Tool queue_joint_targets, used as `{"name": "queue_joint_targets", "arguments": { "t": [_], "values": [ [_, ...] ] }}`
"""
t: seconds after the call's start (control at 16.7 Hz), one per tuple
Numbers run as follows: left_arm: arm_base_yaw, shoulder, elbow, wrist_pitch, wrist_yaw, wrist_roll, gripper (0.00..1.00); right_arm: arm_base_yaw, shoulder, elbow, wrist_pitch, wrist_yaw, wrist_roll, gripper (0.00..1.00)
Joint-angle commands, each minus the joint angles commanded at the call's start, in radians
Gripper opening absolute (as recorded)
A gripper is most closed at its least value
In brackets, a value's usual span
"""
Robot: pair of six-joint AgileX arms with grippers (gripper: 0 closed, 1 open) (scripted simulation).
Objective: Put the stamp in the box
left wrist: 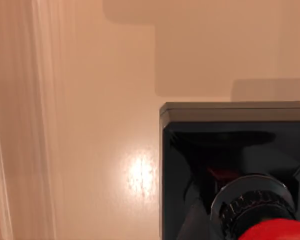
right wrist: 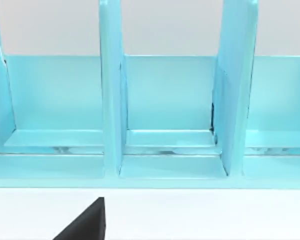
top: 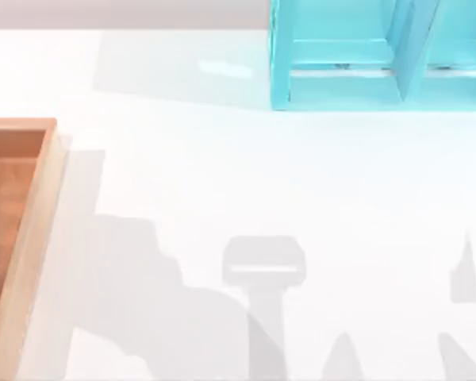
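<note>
Left wrist view: stamp (left wrist: 235, 170) over box (left wrist: 90, 125) floor.

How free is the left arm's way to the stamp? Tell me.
Probably free: the stamp lies close in the left wrist view, over the orange-brown floor of the box, and nothing visible stands between them.

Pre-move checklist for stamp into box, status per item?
1. stamp found: ok, close up in the left wrist view, red knob toward the camera.
2. box found: ok, at the table's left edge.
3. stamp over box floor: probably ok, since an orange-brown surface surrounds it and a pale wall runs alongside.
4. stamp resting on the floor or hanging above it: cannot tell.
5. shelf out of the way: ok, at the far right, well apart from the box.
</note>
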Motion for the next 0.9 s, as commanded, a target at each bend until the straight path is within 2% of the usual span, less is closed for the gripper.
{"name": "queue_joint_targets", "arguments": {
  "t": [0.54,0.9],
  "values": [
    [0.0,0.0,0.0,0.0,0.0,0.0,0.98,0.0,0.0,0.0,0.0,0.0,0.0,1.0],
    [0.0,0.0,0.0,0.0,0.0,0.0,1.0,0.0,0.0,0.0,0.0,0.0,0.0,1.0]
  ]
}}
